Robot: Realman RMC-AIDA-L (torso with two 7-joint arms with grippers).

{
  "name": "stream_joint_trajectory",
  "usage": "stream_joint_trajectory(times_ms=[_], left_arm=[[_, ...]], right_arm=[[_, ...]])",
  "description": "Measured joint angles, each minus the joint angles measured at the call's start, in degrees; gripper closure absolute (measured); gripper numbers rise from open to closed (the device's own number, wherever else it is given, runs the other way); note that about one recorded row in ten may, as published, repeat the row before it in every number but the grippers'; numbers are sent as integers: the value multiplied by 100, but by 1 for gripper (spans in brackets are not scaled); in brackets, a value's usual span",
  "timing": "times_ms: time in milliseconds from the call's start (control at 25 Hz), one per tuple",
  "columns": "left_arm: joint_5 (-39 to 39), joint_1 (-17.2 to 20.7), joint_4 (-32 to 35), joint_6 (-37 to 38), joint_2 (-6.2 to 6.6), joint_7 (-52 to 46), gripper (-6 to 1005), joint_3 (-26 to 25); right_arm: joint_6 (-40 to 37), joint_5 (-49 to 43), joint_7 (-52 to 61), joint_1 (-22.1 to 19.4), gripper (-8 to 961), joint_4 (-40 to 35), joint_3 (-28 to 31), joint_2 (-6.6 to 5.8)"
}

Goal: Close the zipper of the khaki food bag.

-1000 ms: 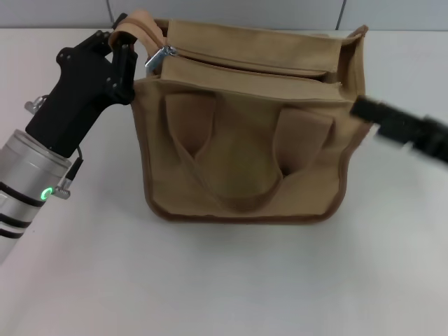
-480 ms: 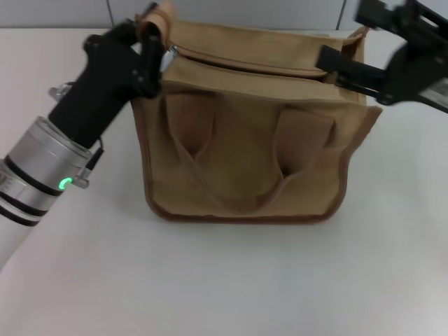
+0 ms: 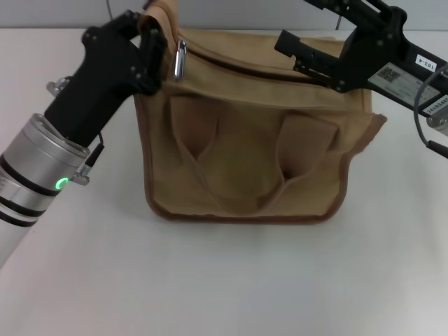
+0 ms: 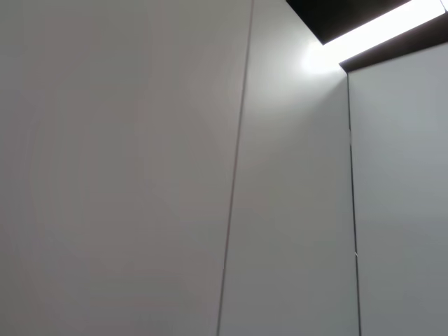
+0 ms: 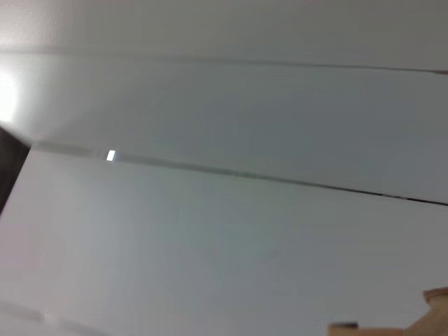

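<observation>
The khaki food bag (image 3: 245, 154) stands on the white table in the head view, a loop handle hanging down the front. The zipper (image 3: 259, 64) runs along the top panel, and its silver pull tab (image 3: 180, 59) hangs at the left end. My left gripper (image 3: 150, 31) is at the bag's top left corner, shut on the tan fabric end tab (image 3: 159, 12) just left of the pull. Over the top right of the bag, my right gripper (image 3: 301, 24) is open, its lower finger close above the zipper line. A tan corner of the bag (image 5: 437, 308) shows in the right wrist view.
The white table (image 3: 231, 280) spreads in front of the bag and to both sides. A grey panelled wall (image 4: 140, 175) fills the left wrist view, and the right wrist view also shows the wall (image 5: 210, 105).
My right arm has swung in from the right side to above the bag's top right. The left gripper has risen a little with the bag's corner, and the pull tab now hangs down.
</observation>
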Motion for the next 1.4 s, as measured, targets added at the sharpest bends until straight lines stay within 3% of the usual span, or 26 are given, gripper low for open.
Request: stream_joint_trajectory(times_ms=[360, 600, 840, 1000, 1400], left_arm=[[16, -146, 29, -54, 23, -234, 968, -157], [106, -204, -24, -71, 4, -204, 966, -143], [145, -228, -54, -75, 3, -199, 965, -149], [162, -273, -57, -85, 0, -195, 964, -117], [359, -356, -117, -59, 21, -231, 962, -165]], right_arm=[[-597, -41, -3093, -171, 167, -535, -510, 16], [-614, -46, -4817, -189, 167, -306, -542, 43], [-540, -38, -5235, -8, 166, 171, -548, 57], [-240, -54, -4503, 276, 166, 680, -550, 70], [466, -23, -4112, 403, 167, 1063, -474, 82]])
